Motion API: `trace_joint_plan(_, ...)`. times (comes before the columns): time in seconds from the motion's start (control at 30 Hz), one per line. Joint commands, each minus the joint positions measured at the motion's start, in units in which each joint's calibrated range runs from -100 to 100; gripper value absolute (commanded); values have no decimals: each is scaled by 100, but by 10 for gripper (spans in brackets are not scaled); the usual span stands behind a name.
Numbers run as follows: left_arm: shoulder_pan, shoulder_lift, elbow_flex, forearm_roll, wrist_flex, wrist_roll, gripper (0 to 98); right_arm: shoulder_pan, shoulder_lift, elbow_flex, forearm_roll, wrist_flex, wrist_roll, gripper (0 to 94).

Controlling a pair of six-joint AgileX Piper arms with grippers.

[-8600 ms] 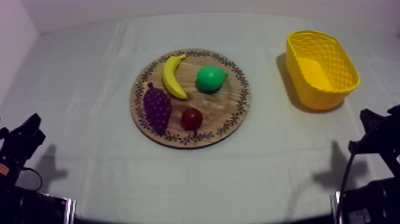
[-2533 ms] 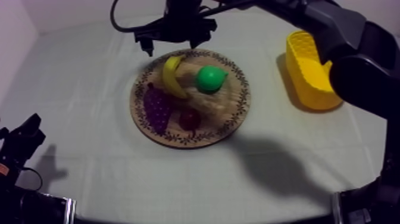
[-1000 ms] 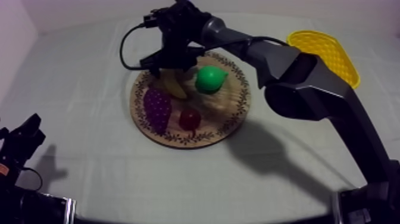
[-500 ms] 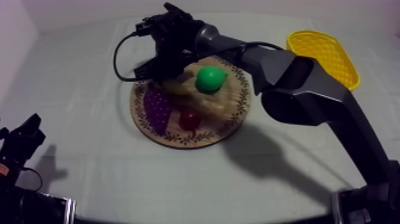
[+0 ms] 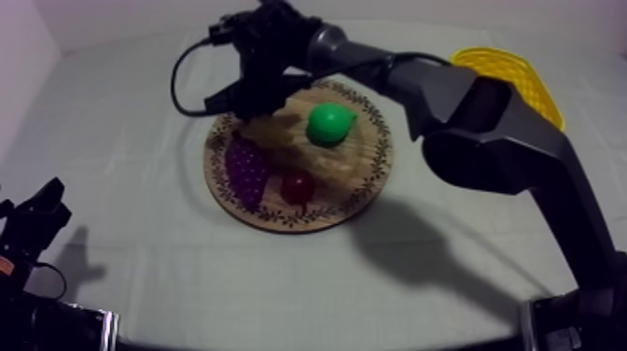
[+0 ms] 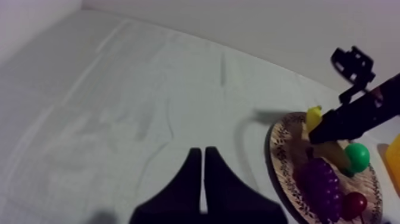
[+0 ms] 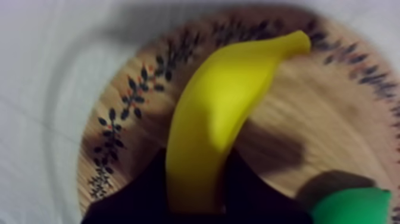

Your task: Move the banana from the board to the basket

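Note:
The yellow banana lies over the left part of the round wooden board, and my right gripper is shut on its lower end, a black finger on each side. In the top view the right gripper covers most of the banana. From the left wrist view the banana's tip sticks up above the right gripper. The yellow basket stands at the far right, partly behind the right arm. My left gripper is shut on nothing, low at the table's left.
On the board also lie a green lime, a purple bunch of grapes and a small red fruit. The right arm stretches from the lower right across the board's right side.
The right arm came in over the board, its gripper lowered onto the banana and closed round it. The left arm has not moved.

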Motion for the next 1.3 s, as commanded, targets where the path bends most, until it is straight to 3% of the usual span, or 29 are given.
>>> trace_joint_plan(0.0, 0, -3, 3, -2, 0, -1, 1, 22, -454, 210, 5, -64, -4, 124)
trace_joint_plan(0.27, 0, -3, 3, -2, 0, -1, 1, 129, -1940, 1088, 159, -197, -4, 125)
trace_joint_plan(0.53, 0, -3, 3, -2, 0, -1, 1, 345, -3916, 3024, 586, -733, -117, 118)
trace_joint_plan(0.9, 0, -3, 3, -2, 0, -1, 1, 1543, -5986, 4966, 598, -1382, 239, 102)
trace_joint_plan(1.1, 0, -3, 3, -2, 0, 0, 1, 2230, -6457, 5844, 490, -1703, 512, 99)
trace_joint_plan(1.27, 0, -3, 3, -2, 0, -1, 1, 2477, -6459, 6501, 638, -1911, 520, 102)
